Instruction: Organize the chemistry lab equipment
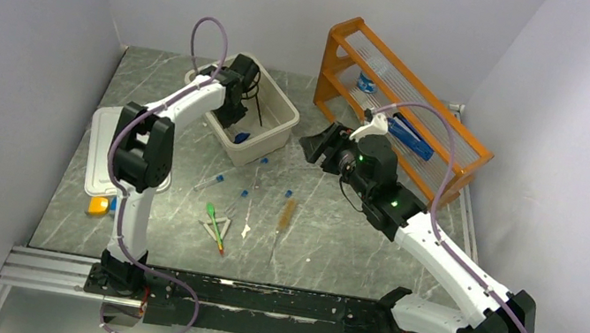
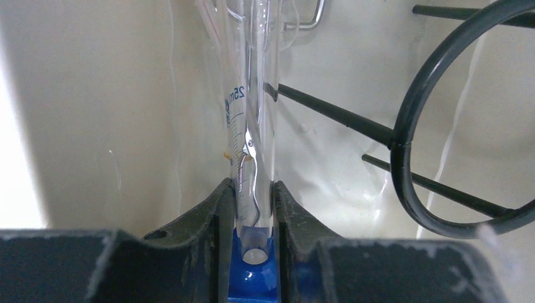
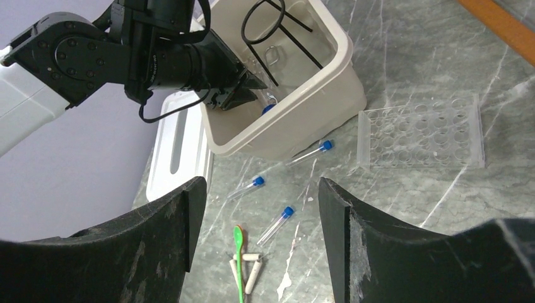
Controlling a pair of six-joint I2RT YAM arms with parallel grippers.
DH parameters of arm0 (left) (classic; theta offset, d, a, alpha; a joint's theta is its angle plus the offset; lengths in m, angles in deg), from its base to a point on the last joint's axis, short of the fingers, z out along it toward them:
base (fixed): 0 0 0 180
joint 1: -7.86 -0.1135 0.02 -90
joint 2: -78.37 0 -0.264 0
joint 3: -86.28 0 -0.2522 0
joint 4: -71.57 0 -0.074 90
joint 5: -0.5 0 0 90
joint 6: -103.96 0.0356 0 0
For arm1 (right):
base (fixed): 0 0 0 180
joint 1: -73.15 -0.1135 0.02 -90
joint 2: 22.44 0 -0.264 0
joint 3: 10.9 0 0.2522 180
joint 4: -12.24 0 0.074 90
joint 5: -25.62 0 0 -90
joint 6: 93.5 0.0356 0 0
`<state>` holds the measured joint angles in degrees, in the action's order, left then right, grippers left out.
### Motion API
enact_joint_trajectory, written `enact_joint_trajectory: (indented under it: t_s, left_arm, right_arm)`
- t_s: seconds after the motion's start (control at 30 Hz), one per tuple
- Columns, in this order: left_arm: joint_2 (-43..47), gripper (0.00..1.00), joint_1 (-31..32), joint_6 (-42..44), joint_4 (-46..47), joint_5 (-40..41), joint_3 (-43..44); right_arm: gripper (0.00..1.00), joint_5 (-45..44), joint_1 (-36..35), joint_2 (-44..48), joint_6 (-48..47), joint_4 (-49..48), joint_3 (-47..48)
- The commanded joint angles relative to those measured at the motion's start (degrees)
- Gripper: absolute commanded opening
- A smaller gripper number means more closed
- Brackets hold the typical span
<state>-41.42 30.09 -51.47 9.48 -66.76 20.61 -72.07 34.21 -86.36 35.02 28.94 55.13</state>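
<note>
Left wrist view gives you the clearest read: your left gripper (image 2: 255, 211) is closed narrow on a graduated cylinder (image 2: 253, 126). The jaws pinch the glass just above its blue base (image 2: 252, 278), which sits between the fingers at 6 o'clock in that frame. The cylinder runs straight away from the camera toward 12 o'clock, with printed graduations along its side. It is inside the cream bin (image 2: 94, 126), and the black wire ring stand (image 2: 404, 132) lies in the same bin at 3 o'clock of the cylinder. You cannot tell whether the cylinder's far end touches the bin floor.

From the top external camera, the bin sits at about 11 o'clock of the table's middle, with a white lid (image 1: 102, 145) lying flat at the bin's 8 o'clock. The orange wooden shelf rack (image 1: 400, 103) stands at 1 o'clock, against the back right.

Your right gripper (image 3: 258, 202) stands wide apart with nothing between the fingers, hovering above the table. Below it, three loose capped tubes (image 3: 277, 224) lie on the marble near the bin's front wall. A green spoon (image 3: 238, 252) lies at 6 o'clock of them, beside some short white pieces. The clear tube rack (image 3: 419, 136) rests flat on the table at 3 o'clock of the bin, apart from it, its holes unfilled.
</note>
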Motion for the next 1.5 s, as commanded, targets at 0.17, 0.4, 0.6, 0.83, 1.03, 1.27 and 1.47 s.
enact_joint_trajectory:
  t_s: [0.17,0.4,0.6,0.83,1.03,1.27,1.47]
  left_arm:
    - [-2.32,0.29,0.19,7.02,-0.01,-0.78,3.84]
    - [0.08,0.38,0.26,10.61,-1.04,0.02,6.55]
    - [5.58,0.52,0.26,13.4,-2.02,3.23,5.86]
    - [15.02,0.55,0.41,18.64,0.31,2.18,2.05]
    - [28.27,0.57,0.44,27.48,10.98,-9.08,-10.1]
    - [45.58,0.66,0.27,36.23,25.71,-21.61,-28.84]
    - [56.31,0.85,0.26,38.74,29.85,-24.74,-37.92]
  right_arm:
    - [0.68,-0.83,0.5,1.93,-0.71,0.54,-0.46]
    - [0.69,-0.2,0.47,1.94,-1.1,2.02,-1.08]
    - [0.71,0.21,0.46,1.53,-1.73,3.72,-2.19]
    - [0.71,1.08,0.55,-0.58,-0.77,6.77,-3.23]
    - [0.66,2.28,-1.16,-6.32,3.95,7.87,-6.88]
    - [0.64,0.99,-8.35,-11.96,6.61,13.01,-8.0]
    - [0.62,1.11,-14.26,-13.84,10.75,14.5,-11.62]
